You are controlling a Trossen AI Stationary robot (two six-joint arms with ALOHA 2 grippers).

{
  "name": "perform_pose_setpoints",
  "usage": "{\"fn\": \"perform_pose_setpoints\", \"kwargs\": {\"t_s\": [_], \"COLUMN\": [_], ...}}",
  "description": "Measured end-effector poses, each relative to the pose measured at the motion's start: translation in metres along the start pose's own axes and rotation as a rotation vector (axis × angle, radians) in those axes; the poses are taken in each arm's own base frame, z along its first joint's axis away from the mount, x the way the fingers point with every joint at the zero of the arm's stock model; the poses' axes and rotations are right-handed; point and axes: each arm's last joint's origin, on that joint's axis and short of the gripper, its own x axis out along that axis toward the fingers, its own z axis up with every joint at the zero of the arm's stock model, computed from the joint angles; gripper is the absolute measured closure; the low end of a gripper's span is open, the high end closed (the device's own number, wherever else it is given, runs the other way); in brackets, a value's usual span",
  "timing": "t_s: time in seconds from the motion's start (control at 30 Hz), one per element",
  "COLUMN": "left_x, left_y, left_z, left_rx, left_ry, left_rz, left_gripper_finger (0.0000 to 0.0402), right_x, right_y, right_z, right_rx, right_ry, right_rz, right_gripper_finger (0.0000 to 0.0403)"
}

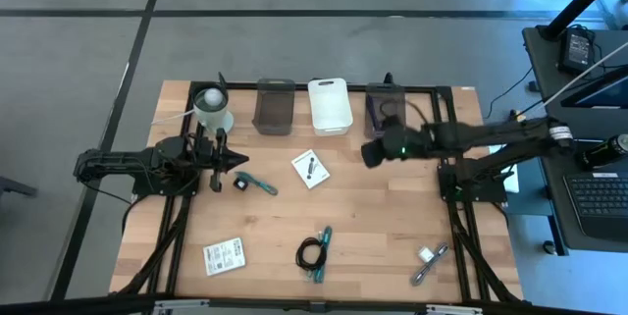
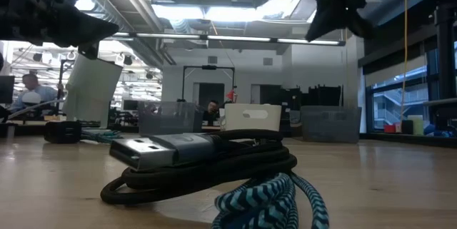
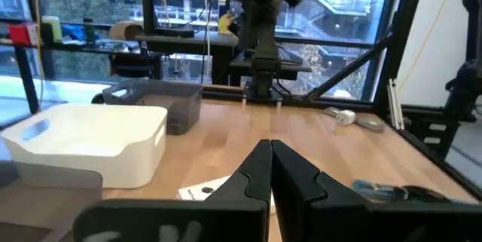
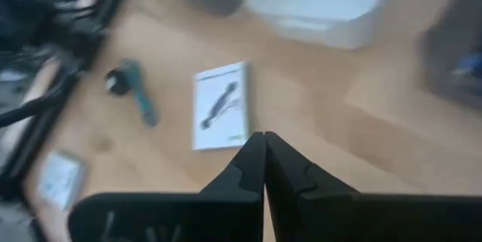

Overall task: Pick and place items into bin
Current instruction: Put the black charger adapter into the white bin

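Note:
My left gripper (image 1: 238, 161) (image 3: 269, 155) hovers shut and empty beside the white cup with a ball (image 1: 212, 109). My right gripper (image 1: 365, 153) (image 4: 263, 144) is shut and empty too, held above the table in front of the dark right-hand bin (image 1: 386, 109). Lying flat on the wood are a white printed card (image 1: 310, 168) (image 4: 221, 106), a bundled teal braided cable with a small black cube (image 1: 253, 183) (image 4: 139, 99), a white packet (image 1: 224, 256), a black coiled cable (image 1: 312, 251) (image 2: 207, 161) next to a teal braided cable (image 1: 322, 256), and a bundled grey cable with a white plug.
Three bins stand in a row along the table's far edge: the grey bin (image 1: 275, 106), the white bin (image 1: 330, 106) and the dark one. A black frame (image 1: 451, 158) runs along the table's sides. Bare wood lies between the card and the grey cable.

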Motion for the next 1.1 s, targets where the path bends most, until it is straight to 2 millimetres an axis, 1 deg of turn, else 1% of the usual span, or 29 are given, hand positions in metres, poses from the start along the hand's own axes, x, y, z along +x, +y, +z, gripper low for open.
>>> {"fn": "perform_pose_setpoints", "kwargs": {"t_s": [0.07,0.17,0.27,0.33,0.43,0.57,0.7,0.77,0.93,1.1], "left_x": [0.000,0.000,0.000,0.000,0.000,0.000,-0.001,-0.001,-0.004,-0.008], "left_y": [0.000,0.001,0.003,0.003,0.003,0.004,0.006,0.007,0.005,0.003], "left_z": [0.000,-0.001,0.000,0.000,0.000,0.001,0.009,0.011,0.024,0.038], "left_rx": [0.002,-0.002,-0.005,-0.019,-0.057,-0.053,-0.185,-0.214,-0.257,-0.239], "left_ry": [-0.001,0.004,-0.004,-0.005,-0.007,-0.025,-0.119,-0.153,-0.283,-0.412], "left_rz": [0.001,0.048,0.090,0.094,0.094,0.129,0.196,0.231,0.179,0.126], "left_gripper_finger": [0.0400,0.0400,0.0400,0.0400,0.0400,0.0400,0.0400,0.0400,0.0400,0.0400], "right_x": [0.007,0.016,0.022,0.025,0.028,0.028,0.028,0.028,0.029,0.029], "right_y": [0.000,-0.005,-0.014,-0.019,-0.024,-0.024,-0.024,-0.024,-0.024,-0.025], "right_z": [-0.014,-0.033,-0.045,-0.049,-0.053,-0.053,-0.053,-0.053,-0.052,-0.051], "right_rx": [-0.032,-0.057,-0.028,-0.004,0.017,0.014,0.010,0.007,-0.037,-0.087], "right_ry": [-0.001,0.016,0.036,0.045,0.052,0.049,0.049,0.049,0.046,0.039], "right_rz": [0.060,0.097,0.090,0.075,0.062,0.067,0.066,0.066,0.065,0.064], "right_gripper_finger": [0.0399,0.0401,0.0400,0.0397,0.0396,0.0395,0.0394,0.0394,0.0394,0.0394]}}
